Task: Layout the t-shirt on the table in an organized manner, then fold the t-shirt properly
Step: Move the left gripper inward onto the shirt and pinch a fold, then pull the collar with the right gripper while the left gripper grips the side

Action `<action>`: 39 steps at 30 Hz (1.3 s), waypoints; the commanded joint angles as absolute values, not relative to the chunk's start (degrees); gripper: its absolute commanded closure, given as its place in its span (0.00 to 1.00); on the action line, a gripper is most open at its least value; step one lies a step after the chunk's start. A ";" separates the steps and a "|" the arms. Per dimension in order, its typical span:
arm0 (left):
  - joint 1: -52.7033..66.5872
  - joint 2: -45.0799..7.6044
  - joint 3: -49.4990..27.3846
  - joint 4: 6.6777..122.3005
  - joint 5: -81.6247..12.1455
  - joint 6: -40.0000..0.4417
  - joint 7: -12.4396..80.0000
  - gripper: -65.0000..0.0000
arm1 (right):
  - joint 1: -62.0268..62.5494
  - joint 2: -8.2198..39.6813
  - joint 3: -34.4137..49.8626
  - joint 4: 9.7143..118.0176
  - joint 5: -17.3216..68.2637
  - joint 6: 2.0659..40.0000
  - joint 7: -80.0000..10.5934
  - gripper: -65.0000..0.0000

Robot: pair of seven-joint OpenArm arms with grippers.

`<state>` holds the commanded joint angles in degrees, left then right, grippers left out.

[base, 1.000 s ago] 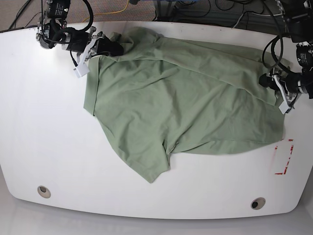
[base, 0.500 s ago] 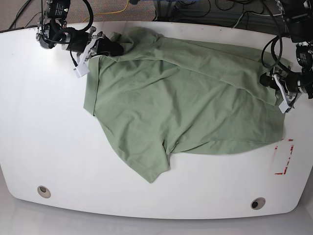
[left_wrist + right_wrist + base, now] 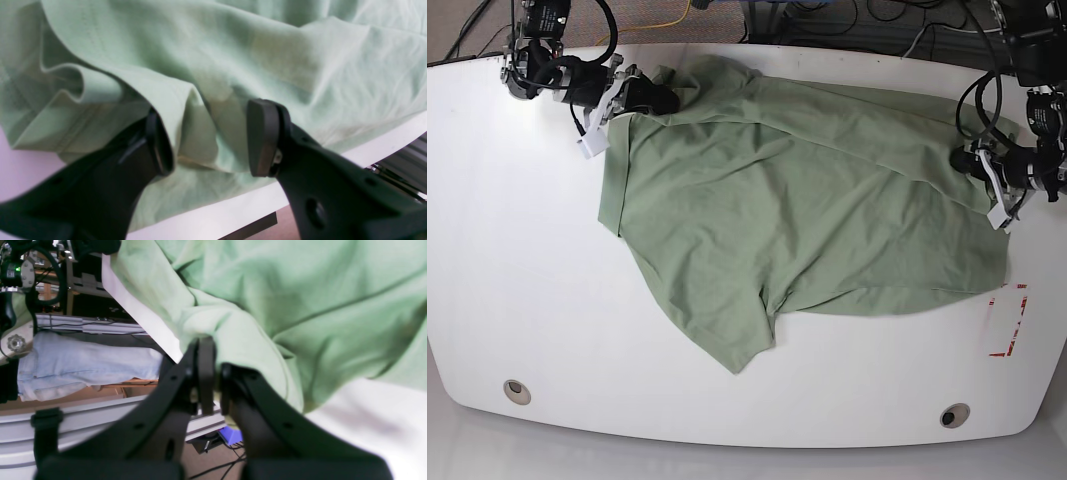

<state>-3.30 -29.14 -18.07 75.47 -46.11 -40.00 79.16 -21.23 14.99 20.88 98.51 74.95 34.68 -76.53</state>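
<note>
The pale green t-shirt (image 3: 807,200) lies spread and creased across the white table (image 3: 517,250), one sleeve pointing to the front. My right gripper (image 3: 665,98) is at the shirt's far left corner. In the right wrist view it (image 3: 213,373) is shut, pinching a fold of the shirt (image 3: 300,306) at the table's edge. My left gripper (image 3: 974,166) is at the shirt's right edge. In the left wrist view it (image 3: 210,140) is open, with a raised fold of the shirt's hem (image 3: 196,110) between the two fingers (image 3: 263,140).
A red tape rectangle (image 3: 1007,320) marks the table at the front right, just beyond the shirt. Two grey grommet holes sit near the front edge, one left (image 3: 517,390), one right (image 3: 954,414). Cables and gear lie behind the table's far edge (image 3: 827,20).
My left gripper has moved a little left and up, onto the shirt's right edge. The right gripper and the shirt have not visibly moved.
</note>
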 joint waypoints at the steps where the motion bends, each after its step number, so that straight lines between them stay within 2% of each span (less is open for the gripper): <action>1: -3.30 -29.14 -18.07 75.47 -46.11 -40.00 79.16 0.52 | -21.23 14.99 20.88 98.51 74.95 34.68 -76.53 1.00; 3: -3.30 -29.14 -18.07 75.47 -46.11 -40.00 79.16 0.53 | -21.23 14.99 20.88 98.51 74.95 34.68 -76.53 1.00; 5: -3.30 -29.14 -18.07 75.47 -46.11 -40.00 79.16 0.59 | -21.23 14.99 20.88 98.51 74.95 34.68 -76.53 1.00; 9: -3.30 -29.14 -18.07 75.47 -46.11 -40.00 79.08 0.91 | -21.23 14.99 20.88 98.51 74.95 34.68 -76.53 1.00; 11: -3.30 -29.14 -18.07 75.47 -46.02 -40.00 78.99 0.99 | -21.23 14.99 20.88 98.51 74.95 34.68 -76.53 1.00; 22: -3.56 -31.08 -18.68 76.00 -46.29 -40.00 78.90 0.99 | -21.14 14.99 20.88 98.51 74.95 34.68 -76.53 1.00; 29: -3.56 -33.19 -25.36 78.99 -46.46 -40.00 79.08 0.99 | -21.05 14.99 22.29 99.30 75.12 34.77 -76.53 1.00; 35: -5.05 -33.45 -25.71 86.11 -46.55 -40.00 79.16 0.99 | -18.51 15.43 26.07 103.08 77.41 38.73 -76.53 1.00; 39: -6.99 -33.45 -25.71 88.31 -46.55 -40.00 79.34 0.99 | -15.43 16.57 26.15 102.81 77.41 39.43 -76.53 1.00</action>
<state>-6.99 -33.45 -25.71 88.31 -46.55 -40.00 79.34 -15.43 16.57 26.15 102.81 77.41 39.43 -76.53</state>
